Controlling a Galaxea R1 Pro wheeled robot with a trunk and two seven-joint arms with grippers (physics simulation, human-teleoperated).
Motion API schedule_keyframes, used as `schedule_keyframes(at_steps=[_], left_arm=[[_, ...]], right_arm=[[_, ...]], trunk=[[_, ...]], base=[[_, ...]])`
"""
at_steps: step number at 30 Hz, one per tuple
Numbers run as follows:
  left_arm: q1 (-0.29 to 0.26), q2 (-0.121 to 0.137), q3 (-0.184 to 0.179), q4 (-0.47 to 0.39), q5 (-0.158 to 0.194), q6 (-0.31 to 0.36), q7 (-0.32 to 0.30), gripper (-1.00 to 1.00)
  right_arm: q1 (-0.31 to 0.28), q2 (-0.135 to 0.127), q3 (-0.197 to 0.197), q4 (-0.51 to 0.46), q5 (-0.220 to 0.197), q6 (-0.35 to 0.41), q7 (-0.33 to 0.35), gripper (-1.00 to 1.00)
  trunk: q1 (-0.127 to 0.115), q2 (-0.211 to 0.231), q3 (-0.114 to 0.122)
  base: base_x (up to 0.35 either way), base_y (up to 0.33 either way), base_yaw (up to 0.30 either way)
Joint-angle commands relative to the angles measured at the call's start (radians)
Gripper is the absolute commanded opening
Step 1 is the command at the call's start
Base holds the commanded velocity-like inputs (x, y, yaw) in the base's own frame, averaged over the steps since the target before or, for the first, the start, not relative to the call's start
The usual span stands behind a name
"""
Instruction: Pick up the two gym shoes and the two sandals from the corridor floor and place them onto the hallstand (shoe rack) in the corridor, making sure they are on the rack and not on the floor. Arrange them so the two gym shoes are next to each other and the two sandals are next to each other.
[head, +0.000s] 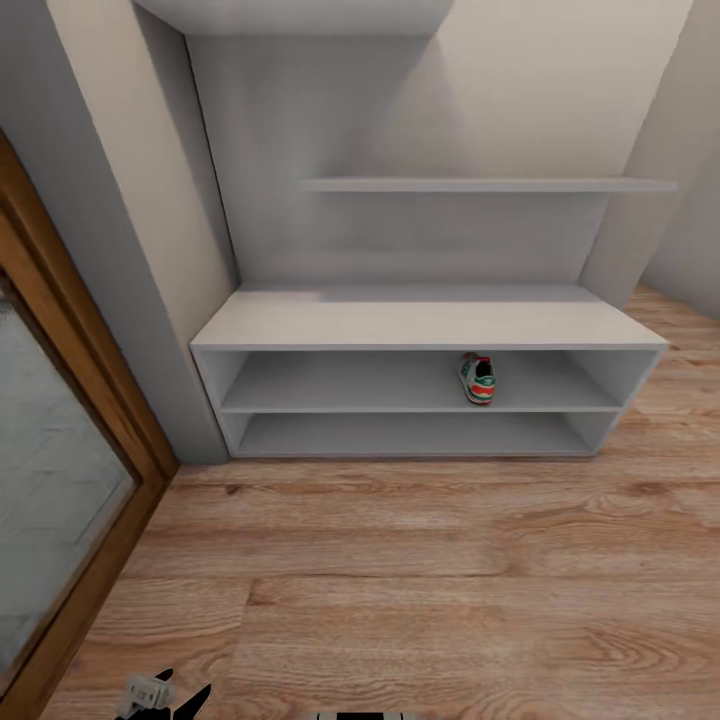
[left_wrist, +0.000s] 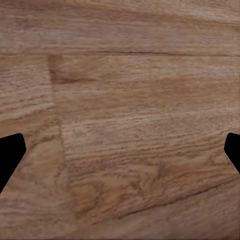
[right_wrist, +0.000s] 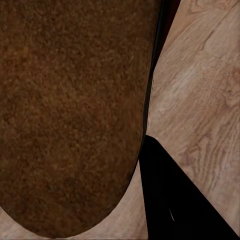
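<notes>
The hallstand stands against the far wall, low and white-grey, with a flat top and two open shelves. One gym shoe, white with green and red-orange, sits right of centre on its upper shelf, heel towards me. A brown sandal looms very close in the right wrist view, over the corridor floor. My right gripper is shut on it, with one black finger showing beside its edge. My left gripper hangs open over bare planks, its tips far apart, and it also shows low in the head view.
A wood-framed glass panel runs along the left side. A grey wall corner meets the rack's left end. A wall shelf hangs above the rack. Wood-plank floor stretches between me and the rack.
</notes>
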Motion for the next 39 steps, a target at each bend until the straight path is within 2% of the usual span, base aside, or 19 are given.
schedule_keyframes(at_steps=[1,9,23,24,26,27,30,31,35,36,38,39], left_arm=[[-0.001,0.000,0.001,0.002,0.006,0.001,-0.007,1.00],[-0.001,0.000,0.001,0.002,0.006,0.002,-0.006,1.00],[-0.001,-0.003,0.000,0.000,0.004,0.001,-0.006,1.00],[-0.001,-0.006,-0.004,0.000,0.000,-0.001,-0.008,1.00],[-0.001,-0.014,-0.005,0.000,-0.001,-0.002,-0.009,1.00],[-0.001,-0.020,-0.006,0.000,-0.002,-0.002,-0.009,1.00],[-0.001,-0.030,-0.006,0.000,-0.004,-0.002,-0.008,1.00],[-0.001,-0.034,-0.007,0.000,-0.005,-0.002,-0.008,1.00],[0.000,-0.042,-0.007,0.000,-0.006,-0.002,-0.008,1.00],[0.000,-0.046,-0.007,0.000,-0.006,-0.002,-0.008,1.00],[0.000,-0.050,-0.008,0.000,-0.007,-0.002,-0.008,1.00],[0.000,-0.054,-0.008,0.000,-0.007,-0.002,-0.008,1.00]], right_arm=[[-0.001,0.000,-0.009,0.000,0.003,-0.002,0.007,-1.00],[-0.001,0.000,-0.007,0.000,0.002,-0.002,0.010,-1.00],[-0.001,0.000,-0.007,-0.001,0.002,-0.002,0.011,-1.00],[-0.002,0.001,0.005,0.004,0.025,-0.001,0.011,-1.00],[-0.002,0.017,0.056,0.017,0.062,-0.001,0.010,-1.00],[-0.002,0.033,0.096,0.020,0.082,-0.001,0.008,-1.00],[-0.003,0.059,0.159,0.017,0.101,-0.001,0.007,-1.00],[-0.003,0.076,0.205,0.011,0.108,-0.001,0.006,-1.00],[-0.003,0.115,0.313,-0.016,0.116,0.000,0.005,-1.00],[-0.003,0.139,0.376,-0.038,0.118,0.001,0.004,-1.00],[-0.004,0.166,0.442,-0.062,0.120,0.002,0.003,-1.00],[-0.004,0.195,0.510,-0.088,0.122,0.005,0.001,-1.00]], trunk=[[0.000,0.000,-0.001],[0.000,0.000,-0.001],[0.000,0.000,-0.001],[0.000,0.000,-0.001],[0.000,0.000,-0.001],[0.000,0.000,-0.001],[0.000,0.000,-0.001],[0.000,0.000,-0.001],[0.000,0.000,-0.001],[0.000,0.000,-0.001],[0.000,0.000,-0.001],[0.000,0.000,-0.001]], base=[[0.000,0.310,0.000],[0.000,0.275,0.000],[0.000,0.028,0.000],[0.000,0.000,0.000],[0.000,0.000,0.000],[0.000,0.000,0.000],[0.000,0.000,0.000],[0.000,0.000,0.000],[0.000,0.000,0.000],[0.000,0.000,0.000],[0.000,0.000,0.000],[0.000,0.000,0.000]])
